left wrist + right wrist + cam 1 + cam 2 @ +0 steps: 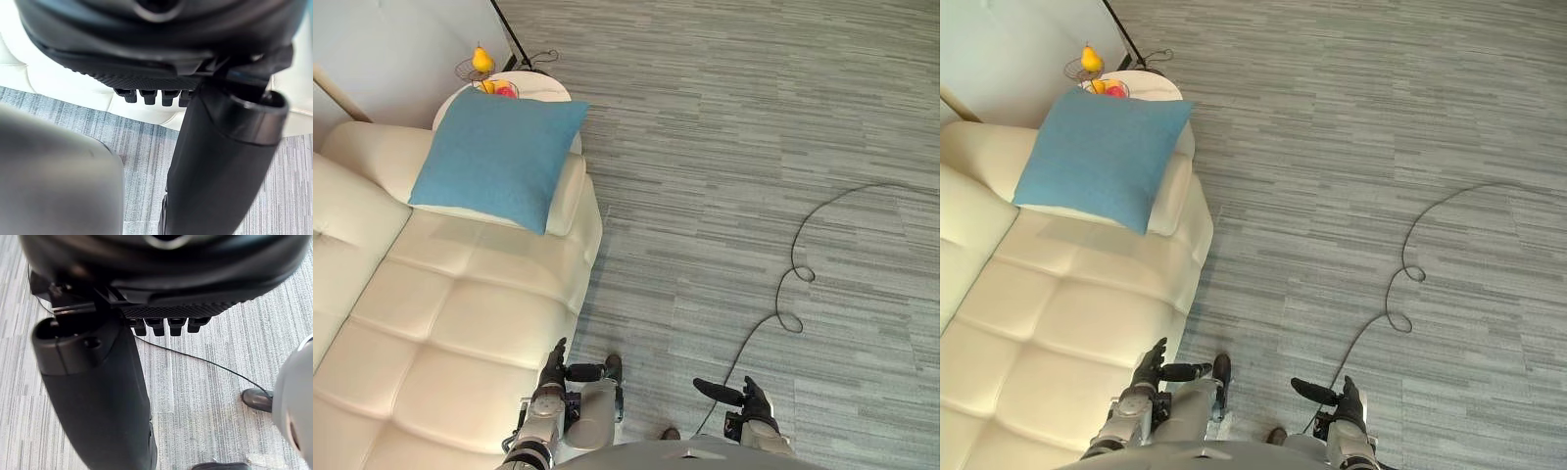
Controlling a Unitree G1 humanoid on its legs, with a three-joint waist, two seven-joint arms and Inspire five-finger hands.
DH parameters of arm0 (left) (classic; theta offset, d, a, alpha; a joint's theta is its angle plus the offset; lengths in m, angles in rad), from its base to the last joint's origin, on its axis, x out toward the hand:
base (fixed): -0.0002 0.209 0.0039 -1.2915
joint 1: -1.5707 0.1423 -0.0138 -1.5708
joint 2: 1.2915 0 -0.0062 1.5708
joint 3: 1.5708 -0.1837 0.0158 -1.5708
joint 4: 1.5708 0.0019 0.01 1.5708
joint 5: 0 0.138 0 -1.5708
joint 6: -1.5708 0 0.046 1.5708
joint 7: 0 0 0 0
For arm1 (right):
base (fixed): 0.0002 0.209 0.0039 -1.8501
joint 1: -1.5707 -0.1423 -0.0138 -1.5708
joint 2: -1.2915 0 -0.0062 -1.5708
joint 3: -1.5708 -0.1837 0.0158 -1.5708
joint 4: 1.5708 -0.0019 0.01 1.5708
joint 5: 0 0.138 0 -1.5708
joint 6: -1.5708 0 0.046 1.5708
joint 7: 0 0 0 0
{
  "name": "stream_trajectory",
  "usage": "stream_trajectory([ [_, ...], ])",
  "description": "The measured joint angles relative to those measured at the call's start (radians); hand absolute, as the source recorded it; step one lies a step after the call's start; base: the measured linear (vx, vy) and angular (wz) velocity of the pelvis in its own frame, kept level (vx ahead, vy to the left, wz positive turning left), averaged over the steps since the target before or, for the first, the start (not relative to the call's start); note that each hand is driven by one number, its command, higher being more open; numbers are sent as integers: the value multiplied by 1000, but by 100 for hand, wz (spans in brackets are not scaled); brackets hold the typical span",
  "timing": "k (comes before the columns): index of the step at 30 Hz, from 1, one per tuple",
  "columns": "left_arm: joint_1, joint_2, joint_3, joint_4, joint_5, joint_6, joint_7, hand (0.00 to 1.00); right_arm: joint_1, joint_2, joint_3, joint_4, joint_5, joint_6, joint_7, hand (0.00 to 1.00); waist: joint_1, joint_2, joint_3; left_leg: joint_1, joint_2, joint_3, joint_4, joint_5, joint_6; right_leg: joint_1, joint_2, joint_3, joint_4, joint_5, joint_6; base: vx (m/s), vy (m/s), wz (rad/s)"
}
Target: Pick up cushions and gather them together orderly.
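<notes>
1 square blue fabric cushion (499,157) propped on armrest of cream leather sofa (460,313); left hand (552,374) and right hand (756,401) with fingers (559,349) released.

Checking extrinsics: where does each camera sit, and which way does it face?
Left eye view: head, looking down on sofa, cushion and floor; left hand and right hand low in frame.
Right eye view: head, slightly to the right, same downward aim; both hands too.
Left wrist view: left wrist, looking along its open fingers to floor and sofa edge.
Right wrist view: right wrist, looking along its open fingers to floor.
Shared: eye views share the whole scene; left wrist view shares the sofa.
</notes>
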Motion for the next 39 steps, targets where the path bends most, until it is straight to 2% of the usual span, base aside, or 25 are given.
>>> stream_trajectory([
  [1,-2,1,0,0,-1,0,0,100,1,5,1,0,0,2,0,100,8,-3,-2,16,-7,6,-38,53,2,11,-5,7,-7,-4,9,377,83,-9],
  [2,1,3,-4,6,1,0,1,100,5,20,1,0,0,2,1,100,14,-22,-12,44,-18,29,-81,133,15,32,-17,15,-25,-17,32,249,41,-7],
  [3,-1,8,-4,9,1,0,-1,100,6,26,1,0,-1,2,2,100,14,-31,-16,44,-24,35,-75,140,24,38,-26,15,-28,-25,44,424,55,-2],
  [4,-3,17,-4,10,1,0,-6,100,12,34,1,0,-1,3,2,100,15,-52,-24,41,-42,49,-36,106,37,43,-51,17,-23,-37,65,345,47,-2],
  [5,-4,18,-3,11,1,0,-6,100,12,36,1,-1,-2,3,2,100,17,-58,-28,40,-47,57,-11,85,38,44,-63,26,-10,-42,74,529,109,-15],
  [7,-2,22,-9,21,1,3,-8,100,18,36,0,-9,-3,3,3,100,18,-61,-32,87,-67,82,45,2,61,12,-120,90,197,-76,129,502,170,-12],
  [9,-1,25,-35,22,-1,11,-8,100,43,38,-6,-46,-5,4,11,100,12,-67,-36,171,-92,69,43,-71,74,-141,-198,131,647,-40,189,470,131,17],
  [10,-3,25,-37,26,-1,14,-8,100,42,35,-6,-53,-7,2,13,100,6,-68,-35,199,-100,52,49,-94,82,-201,-218,146,788,-52,180,468,44,56],
  [11,-1,24,-47,33,-1,19,-6,100,44,30,-6,-66,-10,-1,14,100,-11,-67,-36,256,-101,18,42,-113,83,-256,-235,133,865,-73,151,459,11,58],
  [14,-1,20,-47,37,-1,19,-3,100,45,30,-6,-70,-11,-4,15,100,-16,-65,-37,351,-84,-20,-16,-114,83,-313,-234,120,766,-89,125,364,-98,63],
  [15,6,15,-43,37,-1,19,1,100,45,28,-6,-77,-12,-7,18,100,-22,-57,-42,384,-51,-45,-38,-124,65,-350,-215,137,645,-89,126,345,-176,58],
  [16,7,14,-43,37,-1,19,3,100,44,28,-5,-80,-12,-8,19,100,-23,-54,-43,390,-41,-53,-42,-130,54,-361,-205,148,610,-88,127,499,-326,52],
  [18,11,18,-42,38,-1,19,6,100,36,29,2,-79,-11,-12,22,100,-24,-53,-45,404,-6,-81,-48,-153,16,-397,-164,238,454,-67,147,334,-277,41],
  [19,15,26,-43,43,-1,19,6,100,31,28,13,-69,-11,-12,23,100,-35,-70,-52,414,0,-111,-46,-177,-24,-389,-150,277,343,63,149,310,-311,42],
  [21,13,8,-32,75,0,19,2,100,26,6,7,-55,-13,-12,22,100,-29,-22,-64,414,47,-144,-46,-171,-33,-379,-109,249,369,26,99,384,-426,23],
  [24,15,-18,-17,77,0,19,3,100,35,-9,-7,-38,-13,-7,24,100,-40,-1,-71,400,75,-168,41,-152,-60,-336,-97,197,391,-40,64,282,-352,42],
  [26,13,-34,12,53,-1,18,-5,100,58,-9,-5,-41,-9,-5,23,100,-48,-6,-68,251,93,-190,375,-82,-82,-228,-83,122,331,-64,40,287,-315,84],
  [28,16,-33,12,30,-1,18,-7,100,63,-9,9,-40,-9,-6,21,100,-44,-6,-65,169,112,-151,544,-93,-73,-161,-64,98,286,-70,28,183,-185,37],
  [30,16,-35,11,16,-1,17,-7,100,61,-6,13,-40,-5,-7,20,100,-41,-8,-64,108,115,-65,582,-117,-47,-101,-58,87,242,-71,26,175,-98,14],
  [33,12,-42,9,9,-1,10,-7,100,60,-2,11,-40,-3,-6,20,100,-31,-7,-64,67,82,42,398,-137,-31,-43,-64,64,176,-69,31,179,-6,22],
  [34,10,-41,4,10,-1,10,-7,100,62,-1,10,-39,-3,-4,17,100,-31,-8,-64,63,66,93,266,-115,-14,-22,-69,41,154,-71,36,234,76,55],
  [35,7,-41,-4,14,-1,10,-8,100,64,-1,7,-38,-3,-4,13,100,-31,-6,-65,66,57,163,125,-35,1,-2,-69,17,137,-79,54,293,128,59],
  [36,2,-38,-9,17,-2,11,-10,100,62,-2,2,-32,-3,-4,12,100,-29,-6,-64,70,52,182,92,31,36,8,-71,12,134,-88,68,267,121,43],
  [38,-10,-9,-13,29,-2,9,-9,100,44,19,4,-9,-2,-1,12,100,-16,-53,-70,97,3,194,40,34,44,29,-101,25,89,-79,92,308,83,22],
  [39,-11,2,-14,38,-2,10,-10,100,35,28,5,2,-3,-2,14,100,-15,-63,-72,103,-10,192,43,20,56,41,-110,34,74,-71,107,367,85,20],
])
